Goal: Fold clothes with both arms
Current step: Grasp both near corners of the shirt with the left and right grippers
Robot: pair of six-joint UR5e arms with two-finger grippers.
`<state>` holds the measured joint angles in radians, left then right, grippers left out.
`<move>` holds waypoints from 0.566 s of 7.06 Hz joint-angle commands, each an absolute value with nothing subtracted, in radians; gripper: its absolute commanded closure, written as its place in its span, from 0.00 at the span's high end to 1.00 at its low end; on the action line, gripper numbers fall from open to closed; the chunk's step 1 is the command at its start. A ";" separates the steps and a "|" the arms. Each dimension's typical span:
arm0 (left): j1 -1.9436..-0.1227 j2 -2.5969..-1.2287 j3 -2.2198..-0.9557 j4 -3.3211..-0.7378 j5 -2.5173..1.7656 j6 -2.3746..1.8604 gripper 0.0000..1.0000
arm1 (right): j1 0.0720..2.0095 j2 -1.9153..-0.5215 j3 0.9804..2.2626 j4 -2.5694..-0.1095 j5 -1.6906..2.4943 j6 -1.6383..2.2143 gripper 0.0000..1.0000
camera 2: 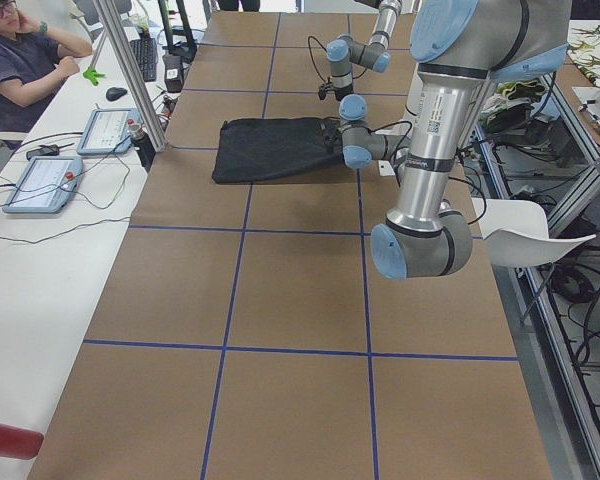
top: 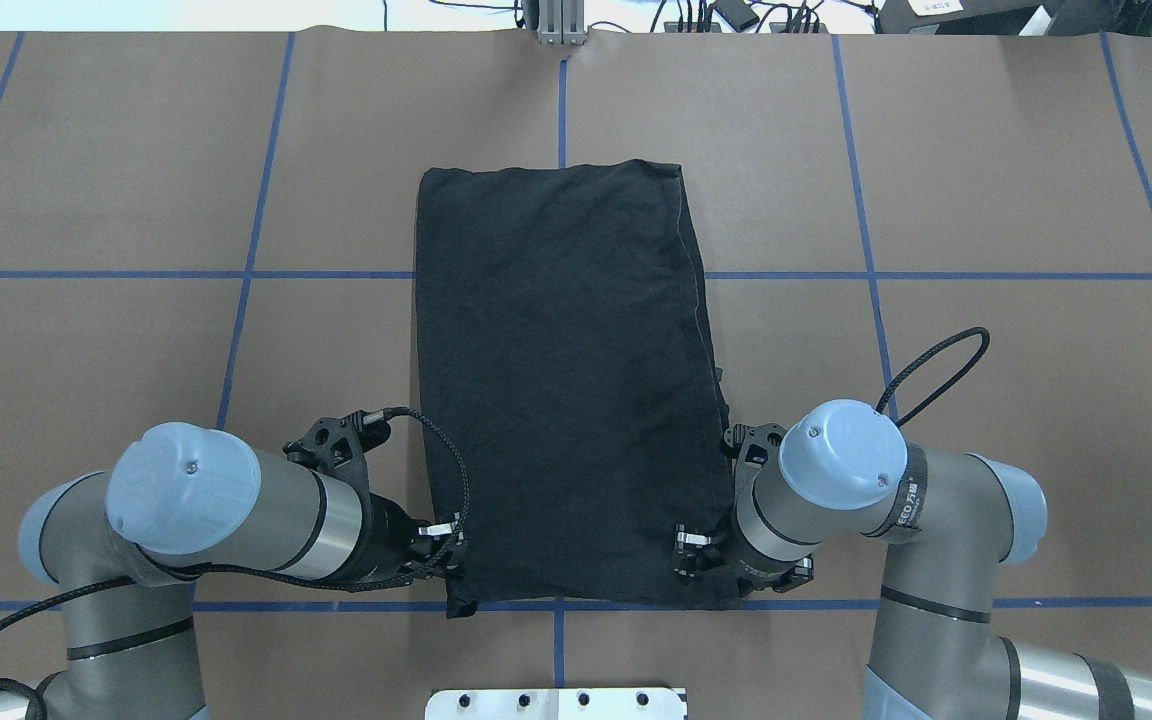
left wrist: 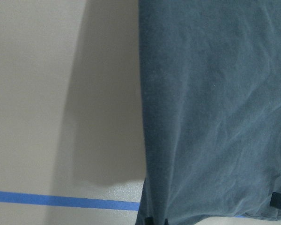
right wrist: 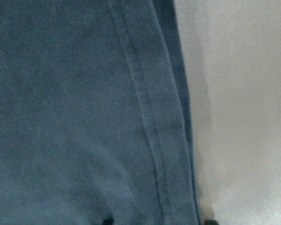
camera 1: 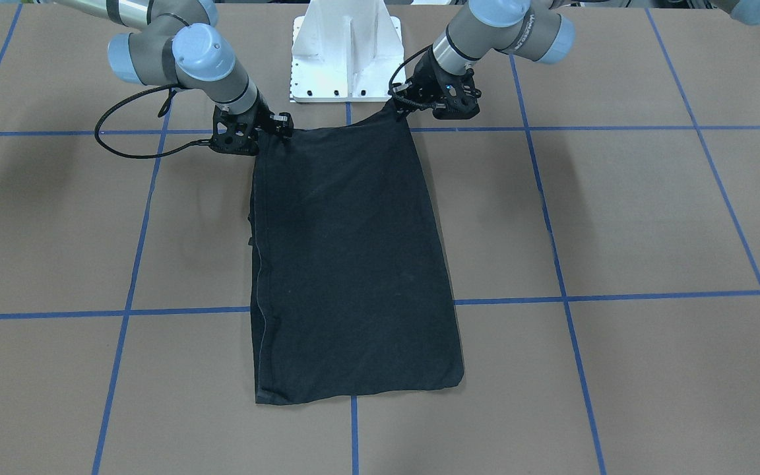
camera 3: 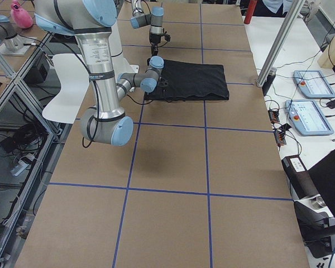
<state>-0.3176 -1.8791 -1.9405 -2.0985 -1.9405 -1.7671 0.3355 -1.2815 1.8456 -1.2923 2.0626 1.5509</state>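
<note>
The black shirt (top: 566,380) lies in the middle of the brown table (top: 136,180). It is folded into a long strip that runs from the robot's side to the far side. I see only plain black cloth, with a seam down its right edge. Its near edge sits on a blue tape line (top: 286,606).

My left pincer (top: 444,552) is at the shirt's near left corner, touching the cloth. From the front camera, that corner rises to a small point beside it. My right pincer (top: 698,555) is at the near right corner, on top of the edge.

Each wrist camera shows cloth and bare table, with only tiny dark tips at the bottom. The left pincer is pinching the shirt and holding it up off the table; the right pincer is open over it, and I cannot tell if it is closing.

The left arm's black cable (top: 451,470) bends over the shirt's left edge. The right arm's cable (top: 941,360) loops over the table, off to the right of the shirt.

The white base (camera 1: 346,53) stands just behind the near edge, between the two arms. Past the far end are a metal post (camera 2: 130,70), two control pads (camera 2: 42,185) and a person (camera 2: 20,60) sitting at a white desk.
</note>
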 commanded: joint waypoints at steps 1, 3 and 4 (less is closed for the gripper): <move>-0.318 -1.879 -1.940 -2.098 -1.940 -1.767 0.00 | 0.334 -1.281 1.845 -1.293 2.063 1.551 0.41; -0.318 -1.879 -1.940 -2.098 -1.940 -1.767 0.00 | 0.333 -1.278 1.848 -1.292 2.059 1.551 0.05; -0.319 -1.879 -1.940 -2.098 -1.940 -1.767 0.00 | 0.333 -1.278 1.856 -1.290 2.045 1.552 0.00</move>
<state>-0.3177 -1.8791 -1.9405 -2.0985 -1.9405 -1.7672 0.3330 -1.2782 1.8488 -1.2912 2.0570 1.5511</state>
